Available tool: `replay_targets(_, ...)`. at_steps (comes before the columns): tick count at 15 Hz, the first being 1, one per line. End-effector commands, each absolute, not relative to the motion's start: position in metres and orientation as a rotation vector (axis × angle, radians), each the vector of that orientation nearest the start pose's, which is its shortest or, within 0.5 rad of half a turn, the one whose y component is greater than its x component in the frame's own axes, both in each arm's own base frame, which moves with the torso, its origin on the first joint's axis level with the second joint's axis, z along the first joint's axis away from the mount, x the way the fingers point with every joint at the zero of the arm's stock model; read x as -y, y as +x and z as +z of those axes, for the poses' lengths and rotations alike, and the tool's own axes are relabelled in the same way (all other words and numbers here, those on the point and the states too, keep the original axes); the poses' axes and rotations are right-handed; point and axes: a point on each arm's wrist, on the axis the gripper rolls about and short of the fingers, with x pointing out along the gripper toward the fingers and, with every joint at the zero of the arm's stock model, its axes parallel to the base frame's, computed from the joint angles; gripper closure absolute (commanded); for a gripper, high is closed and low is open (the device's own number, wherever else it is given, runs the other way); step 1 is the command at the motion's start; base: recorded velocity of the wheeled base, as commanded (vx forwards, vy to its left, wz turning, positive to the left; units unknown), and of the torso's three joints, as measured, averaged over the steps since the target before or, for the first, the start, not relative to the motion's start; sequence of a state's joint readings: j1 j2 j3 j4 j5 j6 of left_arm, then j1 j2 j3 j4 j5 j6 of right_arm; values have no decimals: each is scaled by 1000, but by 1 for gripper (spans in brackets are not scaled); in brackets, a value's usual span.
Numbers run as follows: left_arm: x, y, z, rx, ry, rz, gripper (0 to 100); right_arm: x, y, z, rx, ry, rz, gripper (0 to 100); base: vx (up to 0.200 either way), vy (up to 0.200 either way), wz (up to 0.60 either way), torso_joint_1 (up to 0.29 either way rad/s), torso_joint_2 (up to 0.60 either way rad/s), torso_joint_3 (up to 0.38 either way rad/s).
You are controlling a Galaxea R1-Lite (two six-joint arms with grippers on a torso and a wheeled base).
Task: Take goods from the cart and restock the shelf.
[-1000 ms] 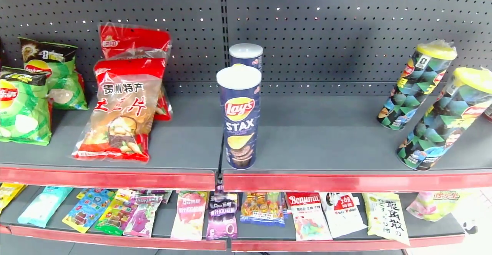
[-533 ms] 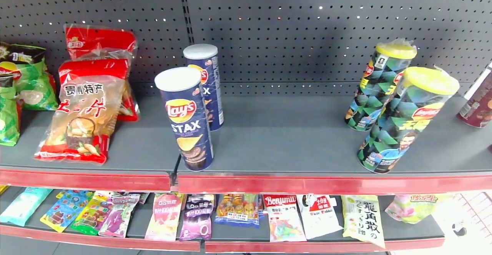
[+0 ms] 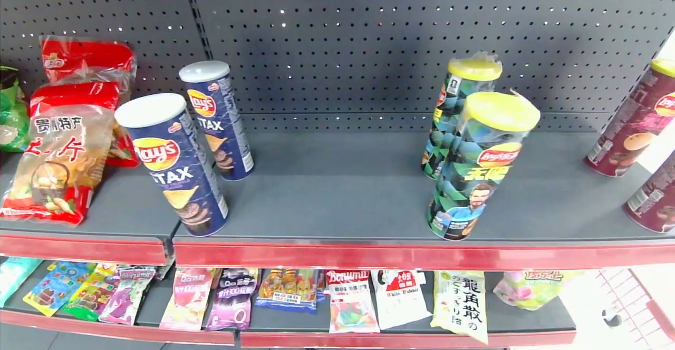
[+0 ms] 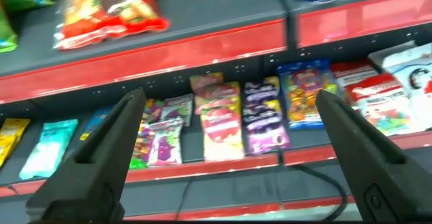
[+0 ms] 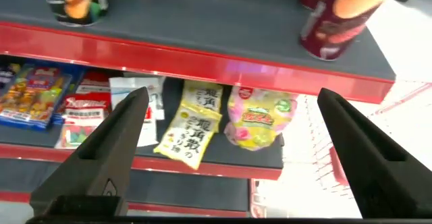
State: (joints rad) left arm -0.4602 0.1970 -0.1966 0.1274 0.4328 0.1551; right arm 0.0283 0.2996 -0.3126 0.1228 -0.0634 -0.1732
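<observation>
- Left gripper (image 4: 223,163) and right gripper (image 5: 226,156): fingers spread wide, holding nothing, facing candy packets (image 3: 348,300) on the lower level.
- Upper shelf (image 3: 343,197): blue chip cans (image 3: 174,165) and green chip cans (image 3: 474,165) upright, well apart.
- Red snack bags (image 3: 58,149) far left, maroon cans (image 3: 627,128) far right.

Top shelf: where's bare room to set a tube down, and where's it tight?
Widest bare patch on the grey upper shelf: between the dark blue crisp tubes and the green-patterned, yellow-lidded tubes. Narrower gap between those and the maroon tubes. Crowded: red snack bags at left; small packets on the lower shelf, edge to edge.
</observation>
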Motion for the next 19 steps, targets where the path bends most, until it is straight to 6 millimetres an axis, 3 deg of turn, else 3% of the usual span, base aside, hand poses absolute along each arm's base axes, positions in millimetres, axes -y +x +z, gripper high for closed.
replay_targets(1,-17,-13,121,-117,212,-37,0,2,-11,154,-115,-178,-25,0,0,-200,0,2,-2,-2)
replay_targets(8,-17,-13,121,-117,212,-38,0,2,-11,153,-116,-179,-27,0,0,-200,0,2,2,4)
replay_targets(19,-17,-14,120,-115,211,-38,0,2,-15,140,-118,-176,-35,0,0,0,0,0,0,0)
